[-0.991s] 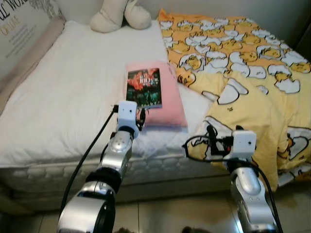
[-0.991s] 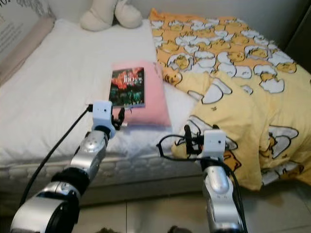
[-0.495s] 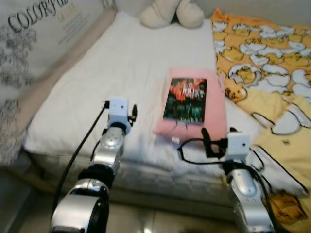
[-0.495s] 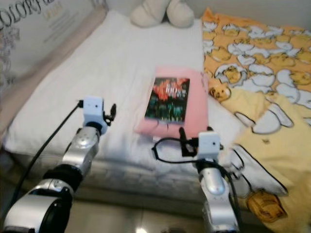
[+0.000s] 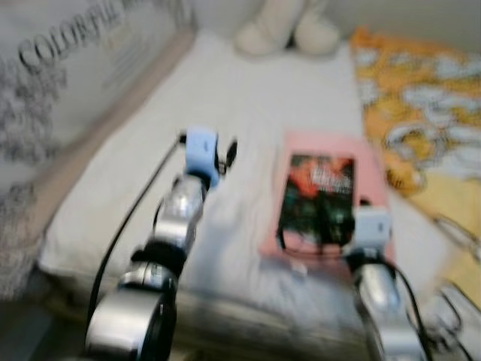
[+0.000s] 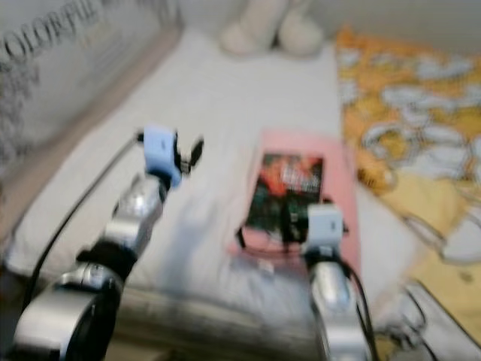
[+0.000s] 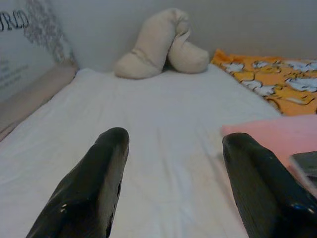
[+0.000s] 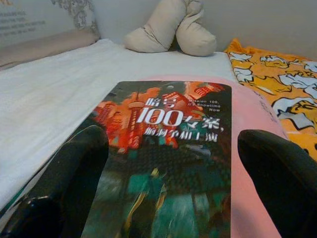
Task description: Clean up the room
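Book: a dark-covered book (image 8: 163, 148) with red and green artwork and white lettering is lying flat on a pink folded cloth (image 5: 297, 233), which is resting on the white bed sheet (image 5: 255, 98).
Right gripper: the right gripper (image 8: 173, 163) is hovering low at the near end of the book, its two black fingers (image 8: 69, 168) standing wide apart and reaching along either side of the cover; it is gripping nothing.
Book relative to right gripper: the cover is lying between and just ahead of the spread fingers; whether they are touching it cannot be told.
Left gripper: the left gripper (image 7: 173, 188) is hanging over bare sheet beside the pink cloth, fingers spread wide, holding nothing.
Surroundings: a cream plush toy (image 7: 158, 44) is sitting at the far end of the bed; a yellow duck-print blanket (image 6: 406, 143) is covering the robot's right side; a printed white pillow (image 5: 68, 83) is leaning at its left.
Image quality: both head views are showing blur.
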Robot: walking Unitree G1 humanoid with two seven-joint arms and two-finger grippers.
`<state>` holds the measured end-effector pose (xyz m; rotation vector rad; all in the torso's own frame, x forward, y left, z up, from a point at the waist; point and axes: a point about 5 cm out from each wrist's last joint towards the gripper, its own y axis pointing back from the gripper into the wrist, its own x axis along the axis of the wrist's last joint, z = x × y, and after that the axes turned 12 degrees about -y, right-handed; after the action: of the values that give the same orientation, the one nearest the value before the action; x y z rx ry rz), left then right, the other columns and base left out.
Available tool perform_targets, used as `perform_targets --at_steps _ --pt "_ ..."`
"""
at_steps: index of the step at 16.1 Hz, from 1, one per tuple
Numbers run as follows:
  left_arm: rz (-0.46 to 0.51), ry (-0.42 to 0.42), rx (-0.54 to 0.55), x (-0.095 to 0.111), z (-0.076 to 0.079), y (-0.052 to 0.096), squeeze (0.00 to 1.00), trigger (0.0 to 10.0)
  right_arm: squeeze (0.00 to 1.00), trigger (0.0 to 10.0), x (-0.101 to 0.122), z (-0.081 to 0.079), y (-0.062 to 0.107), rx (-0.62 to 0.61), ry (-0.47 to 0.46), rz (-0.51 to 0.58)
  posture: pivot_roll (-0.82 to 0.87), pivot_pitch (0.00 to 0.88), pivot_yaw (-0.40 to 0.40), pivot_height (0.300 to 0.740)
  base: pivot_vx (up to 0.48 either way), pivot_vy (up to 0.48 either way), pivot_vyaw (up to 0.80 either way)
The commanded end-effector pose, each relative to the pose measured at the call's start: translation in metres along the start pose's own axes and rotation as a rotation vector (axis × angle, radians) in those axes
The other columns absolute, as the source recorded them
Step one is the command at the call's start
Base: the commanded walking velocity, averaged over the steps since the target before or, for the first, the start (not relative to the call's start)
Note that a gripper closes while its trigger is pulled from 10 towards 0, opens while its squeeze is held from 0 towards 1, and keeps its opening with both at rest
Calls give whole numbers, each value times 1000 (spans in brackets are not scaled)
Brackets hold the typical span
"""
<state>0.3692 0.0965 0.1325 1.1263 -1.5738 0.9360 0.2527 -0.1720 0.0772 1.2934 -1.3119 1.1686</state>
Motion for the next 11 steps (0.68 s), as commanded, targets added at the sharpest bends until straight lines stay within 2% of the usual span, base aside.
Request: perform_targets --at_steps 1,3,5,6,7,8,9,10,11 --pt "6 15 -36 5 8 -4 0 10000 0 10000 5 9 3 -34 13 18 -64 0 43 740 0 0 0" --pt "4 30 -61 6 9 -5 0 10000 0 10000 9 7 1 -33 3 30 -67 0 48 740 0 0 0" --pt "-33 28 -112 2 15 -5 0 10000 0 10000 12 13 -3 -71 -45 34 -67 0 53 740 0 0 0" --pt "-56 49 -154 -2 19 -4 0 10000 0 10000 14 19 -6 -111 -119 28 -69 0 59 740 0 0 0" --pt "-61 51 -158 -3 20 -4 0 10000 0 10000 13 21 -8 -124 -152 23 -69 0 61 740 0 0 0" --pt "-55 60 -199 -3 23 -2 0 10000 0 10000 10 21 -18 -126 -228 -3 -62 0 70 740 0 0 0" --pt "-53 62 -207 -3 23 -2 0 10000 0 10000 9 20 -19 -125 -235 -6 -62 0 70 740 0 0 0" --pt "-21 61 -408 -2 36 6 0 10000 0 10000 10 21 -28 -140 -266 -3 -30 0 69 740 0 0 0" --pt "-9 66 -491 -1 39 10 0 10000 0 10000 11 21 -31 -145 -278 0 -25 0 69 740 0 0 0"
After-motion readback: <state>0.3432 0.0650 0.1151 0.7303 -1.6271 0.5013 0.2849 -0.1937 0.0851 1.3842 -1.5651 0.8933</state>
